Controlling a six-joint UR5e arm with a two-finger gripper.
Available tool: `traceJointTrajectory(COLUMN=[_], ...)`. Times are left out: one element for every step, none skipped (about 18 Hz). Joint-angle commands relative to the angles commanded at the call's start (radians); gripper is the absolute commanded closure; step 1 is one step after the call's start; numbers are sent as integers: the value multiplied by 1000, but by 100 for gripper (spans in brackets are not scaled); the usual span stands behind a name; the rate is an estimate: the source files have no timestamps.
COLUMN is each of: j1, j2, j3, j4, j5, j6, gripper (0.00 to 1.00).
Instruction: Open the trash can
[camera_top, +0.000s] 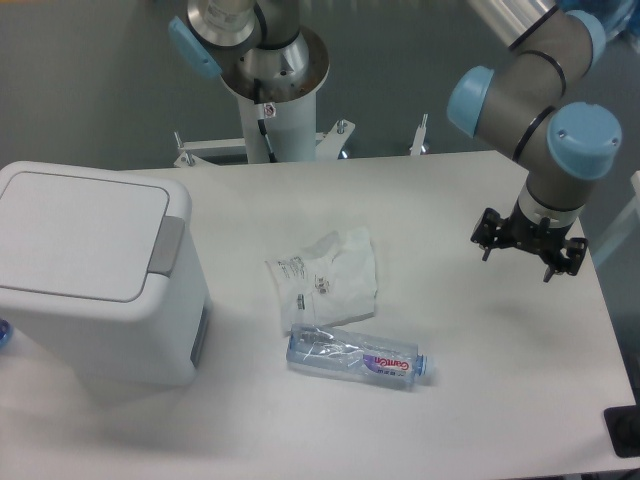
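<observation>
Large white boxy plastic trash can (95, 275) sits at frame left, flat lid seen shut, grey push tab (166, 246) untouched. Black two-finger gripper (529, 248) hangs far right, jaws spread, nothing held. Opening judged not started.

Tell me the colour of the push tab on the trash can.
Grey push tab on the white trash can, fixed camera view.

The trash can (95, 275) is made of smooth, faintly glossy white plastic, with a matt grey tab (166, 245). A crinkled clear plastic bag (325, 275) and a glossy transparent bottle (355, 358) are seen on the matt white surface (480, 380).
</observation>
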Motion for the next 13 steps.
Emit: traceJointTrajectory(j1=[2,2,2,0,0,3,5,8,9,11,12,8,2], j2=[3,6,9,15,20,34,47,55,57,63,74,80,95], j3=[0,0,8,8,11,8,-8,-26,-41,-49,-55,-57,-60], j4=[0,0,0,0,3,2,2,2,2,2,0,0,-2], j5=[-2,-6,-8,-3,-5,-6,-8,-9,-9,-9,-6,-2,-3], j6=[0,0,0,0,0,0,0,0,-3,-9,-9,-11,-12], gripper=[0,0,0,0,0,0,0,0,0,0,0,0,0])
